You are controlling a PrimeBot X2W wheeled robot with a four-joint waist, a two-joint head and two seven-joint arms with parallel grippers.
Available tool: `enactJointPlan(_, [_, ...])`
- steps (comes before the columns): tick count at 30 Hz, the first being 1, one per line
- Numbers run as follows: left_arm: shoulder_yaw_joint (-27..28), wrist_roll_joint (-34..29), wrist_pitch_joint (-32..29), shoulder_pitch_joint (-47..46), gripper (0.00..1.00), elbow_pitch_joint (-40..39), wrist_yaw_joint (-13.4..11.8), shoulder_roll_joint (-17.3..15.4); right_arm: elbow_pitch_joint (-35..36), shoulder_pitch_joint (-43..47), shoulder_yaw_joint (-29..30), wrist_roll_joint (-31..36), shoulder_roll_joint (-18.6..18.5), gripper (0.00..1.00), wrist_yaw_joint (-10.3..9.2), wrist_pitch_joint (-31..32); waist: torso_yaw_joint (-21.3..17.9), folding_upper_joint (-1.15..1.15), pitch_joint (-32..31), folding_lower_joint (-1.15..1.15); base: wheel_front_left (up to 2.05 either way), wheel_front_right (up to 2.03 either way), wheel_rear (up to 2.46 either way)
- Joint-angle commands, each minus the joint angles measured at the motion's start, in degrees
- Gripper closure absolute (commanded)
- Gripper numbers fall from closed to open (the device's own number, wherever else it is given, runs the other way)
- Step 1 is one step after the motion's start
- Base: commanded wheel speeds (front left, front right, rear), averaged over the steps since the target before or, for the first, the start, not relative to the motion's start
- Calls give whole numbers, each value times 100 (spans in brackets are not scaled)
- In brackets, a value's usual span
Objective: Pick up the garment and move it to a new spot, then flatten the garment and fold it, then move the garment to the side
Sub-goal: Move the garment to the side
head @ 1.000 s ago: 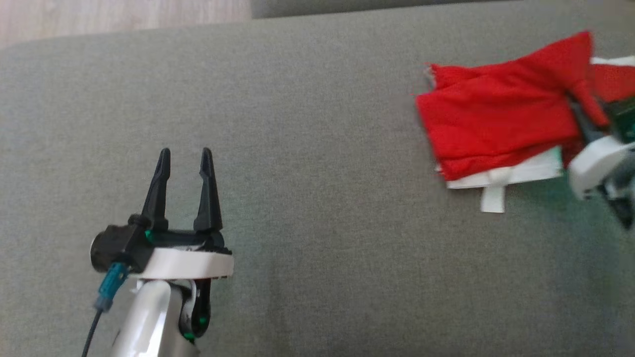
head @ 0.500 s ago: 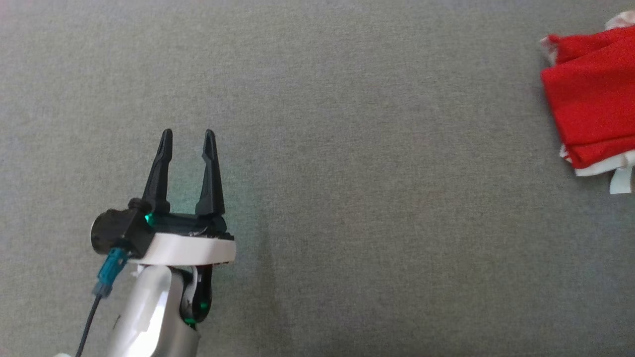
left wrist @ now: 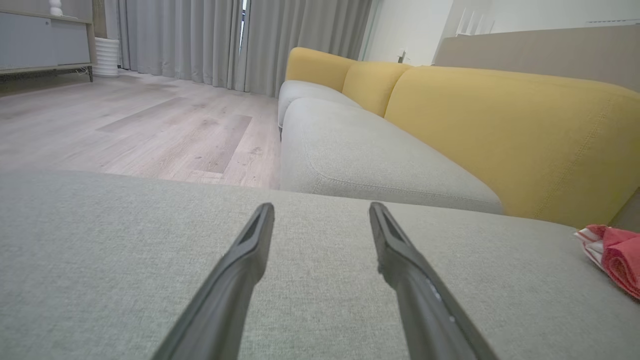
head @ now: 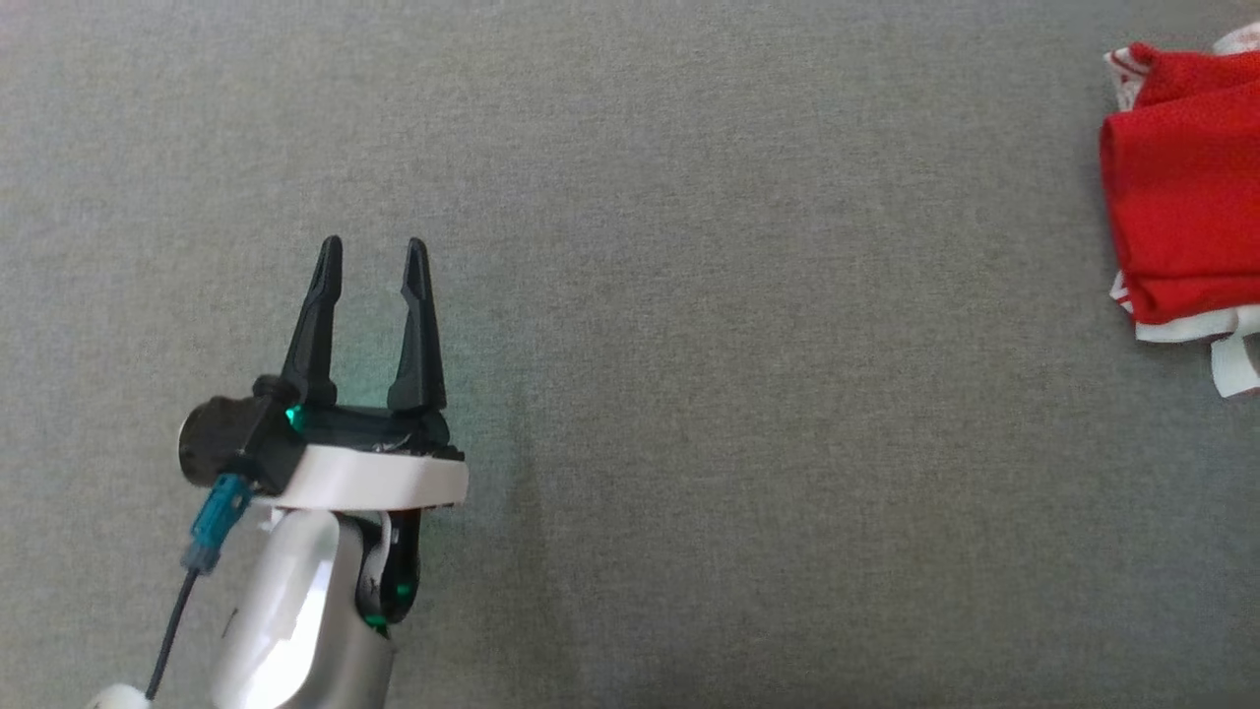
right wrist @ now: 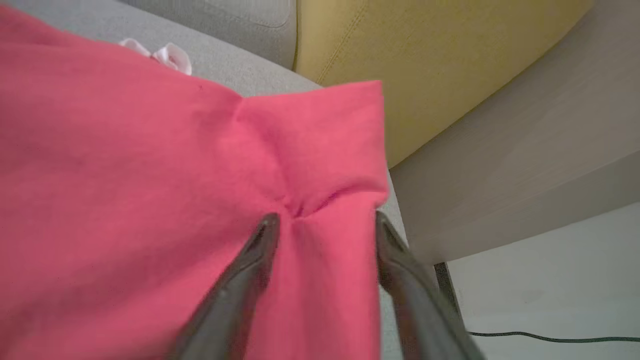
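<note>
The garment [head: 1181, 197] is red with white trim, folded into a thick stack on the grey cushion [head: 689, 394], and the head view's right edge cuts it off. My left gripper [head: 372, 256] stands open over bare cushion far to the garment's left, nothing between its fingers. In the left wrist view the left gripper [left wrist: 320, 210] is open and the garment [left wrist: 612, 250] lies at the far right. In the right wrist view my right gripper [right wrist: 325, 220] is open low over the garment [right wrist: 150, 200], a small pinched crease in the red cloth between its fingertips.
A yellow sofa backrest [left wrist: 500, 130] runs behind the grey seat cushions [left wrist: 360, 160]. Wooden floor [left wrist: 125, 125] and grey curtains [left wrist: 200, 40] lie beyond. Right of the garment the cushion ends at a pale panel [right wrist: 500, 175], with a dark cable [right wrist: 550, 337] on the floor.
The head camera has shifted, so the garment now sits at the picture's right edge and the right gripper, earlier at the garment's right side, has left the head view. The left gripper stays open.
</note>
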State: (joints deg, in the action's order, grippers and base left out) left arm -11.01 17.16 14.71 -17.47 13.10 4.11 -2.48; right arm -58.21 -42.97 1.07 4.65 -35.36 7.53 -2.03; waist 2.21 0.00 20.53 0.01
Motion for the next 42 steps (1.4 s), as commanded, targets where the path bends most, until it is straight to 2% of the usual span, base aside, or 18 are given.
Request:
enactJointPlan(1, [209,-11,29,-140,0,-145,22,-40,213,-87,160,118,-35,0,-4,-171,-36,0,-84,-1,0,0,0])
enactJointPlan(5, [285,-7,29,-104,0,-176,4,-40,455,-79,380,230,220,0,-4,-525,-78,0,-241,-1,0,0,0])
enactJointPlan(9, [436,-16,29,25,0,-192,-47,-40,949,-35,555,123,846,0,-4,-1002,-178,0,-529,-1,0,0,0])
enactJointPlan(17, [690,7,29,401,0,-275,-108,-40,2553,684,113,-585,2321,0,-4,-1278,-354,0,-1187,-1,0,0,0])
enactJointPlan(23, [662,82,29,790,0,-289,-111,-40,3239,1749,-194,-895,2970,0,-4,-1291,-349,0,-1588,-1,0,0,0])
enactJointPlan(28, [646,146,29,1137,0,-235,-161,-40,3657,2639,-209,-1177,3219,0,-4,-1295,-350,0,-1828,-1,0,0,0])
enactJointPlan(35, [621,215,29,1457,0,-255,-187,-40,3976,3556,-725,-2028,3246,0,-4,-1296,-330,0,-2010,-1,0,0,0])
enactJointPlan(42, [588,222,29,1539,0,-340,-180,-40,3985,3741,-855,-1988,3247,0,-4,-1296,-318,0,-2067,-1,0,0,0])
